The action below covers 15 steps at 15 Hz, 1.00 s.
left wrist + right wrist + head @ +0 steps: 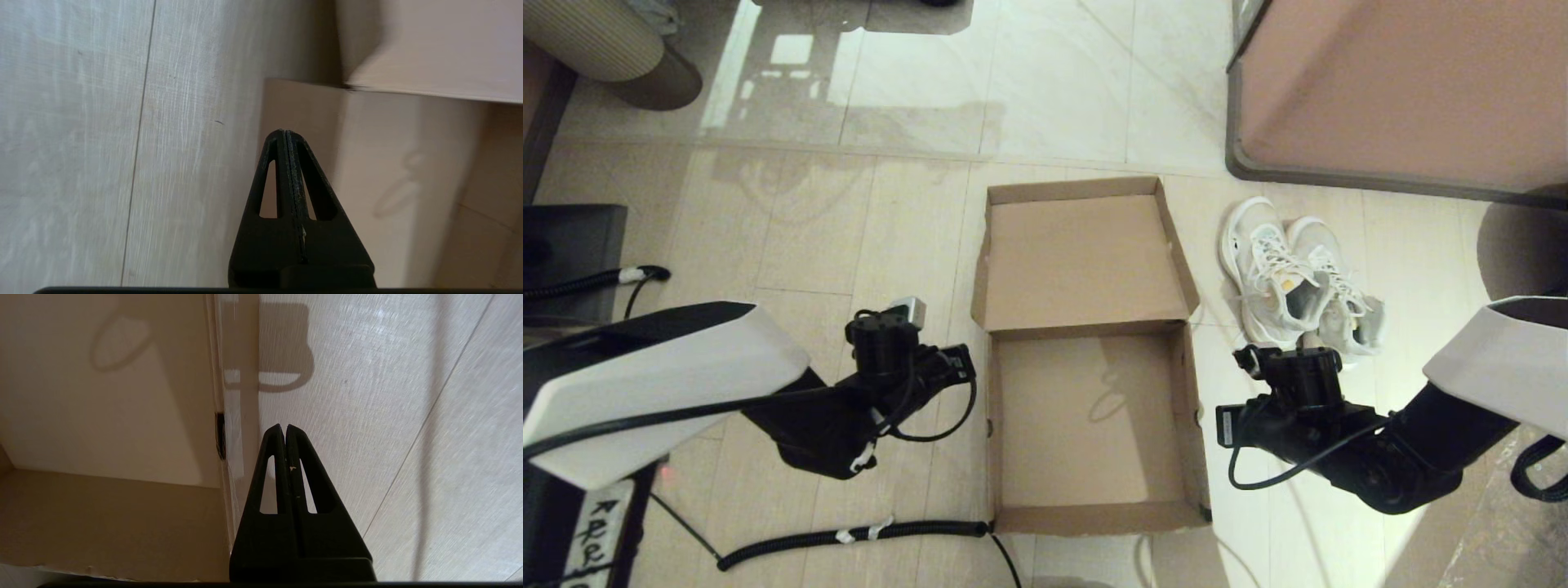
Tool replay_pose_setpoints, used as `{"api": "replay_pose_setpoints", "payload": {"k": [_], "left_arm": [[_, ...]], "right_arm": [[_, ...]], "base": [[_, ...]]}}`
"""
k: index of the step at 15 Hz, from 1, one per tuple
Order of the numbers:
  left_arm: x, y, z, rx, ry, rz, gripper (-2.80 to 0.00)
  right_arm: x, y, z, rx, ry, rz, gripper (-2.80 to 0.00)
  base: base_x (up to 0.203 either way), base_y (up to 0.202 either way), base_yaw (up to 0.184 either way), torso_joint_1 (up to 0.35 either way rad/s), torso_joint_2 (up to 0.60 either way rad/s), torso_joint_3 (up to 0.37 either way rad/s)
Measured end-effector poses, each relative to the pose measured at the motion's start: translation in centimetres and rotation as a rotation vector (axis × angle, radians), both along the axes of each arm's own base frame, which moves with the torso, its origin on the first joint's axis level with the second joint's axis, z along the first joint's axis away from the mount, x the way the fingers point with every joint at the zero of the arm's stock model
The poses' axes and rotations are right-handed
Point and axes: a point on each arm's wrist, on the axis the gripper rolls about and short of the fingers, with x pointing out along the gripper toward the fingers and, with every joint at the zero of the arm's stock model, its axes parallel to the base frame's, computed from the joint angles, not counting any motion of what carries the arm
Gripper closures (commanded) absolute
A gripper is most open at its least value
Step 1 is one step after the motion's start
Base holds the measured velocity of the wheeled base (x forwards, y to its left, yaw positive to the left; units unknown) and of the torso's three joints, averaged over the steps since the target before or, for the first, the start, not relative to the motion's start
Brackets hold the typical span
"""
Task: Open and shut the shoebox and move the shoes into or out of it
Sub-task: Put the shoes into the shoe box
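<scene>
Head cam first: the shoebox (1092, 425) sits open on the floor (792, 220) between both arms, lid (1084, 257) flopped flat on the far side, tray empty. The shoes (1298, 278) are outside it on the robot's right, side by side, toes pointing away, heels toward the robot. So their long axis runs fwd/back, and they lie just ahead of the right gripper (1262, 359) and a touch outboard. Right arm is clearly the nearer one; the left gripper (964, 363) has the whole box between it and the pair. Both arms come in low from the sides, forearms angled inward, wrists bent toward the box walls.

Left wrist cam: the left one's fingers (282, 163) are pressed flat together w/ nothing between them, tips over the box's left wall, bare floor tile on the outer side.

Right wrist cam: same deal, fingers (278, 457) closed tight on nothing, hanging just outside the box's right wall (222, 428), tray interior beyond that. No shoes visible here, so imo the right arm needs to swing fwd and open up before it can grab a heel.
</scene>
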Motion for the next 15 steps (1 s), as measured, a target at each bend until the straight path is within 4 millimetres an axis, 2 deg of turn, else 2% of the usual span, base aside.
{"api": "replay_pose_setpoints", "payload": {"k": [4, 8, 11, 15], "left_arm": [[2.1, -1.6, -1.3, 0.014, 0.030, -0.003, 0.00], [2.6, -2.4, -2.2, 0.019, 0.045, -0.013, 0.00], [2.7, -3.0, -2.1, 0.017, 0.041, -0.023, 0.00], [3.2, -4.5, -1.0, 0.003, 0.020, -0.047, 0.00]], "right_arm": [[0.2, 0.0, -1.2, -0.010, 0.031, -0.001, 0.00], [0.3, 0.2, -2.3, -0.016, 0.059, 0.000, 0.00], [-0.4, 0.1, -3.3, -0.024, 0.098, 0.001, 0.00], [-1.7, 0.4, -4.1, -0.036, 0.146, 0.020, 0.00]], "base": [[0.000, 0.000, 0.000, 0.000, 0.00, 0.000], [0.000, 0.000, 0.000, 0.000, 0.00, 0.000], [0.000, 0.000, 0.000, 0.000, 0.00, 0.000], [0.000, 0.000, 0.000, 0.000, 0.00, 0.000]]}}
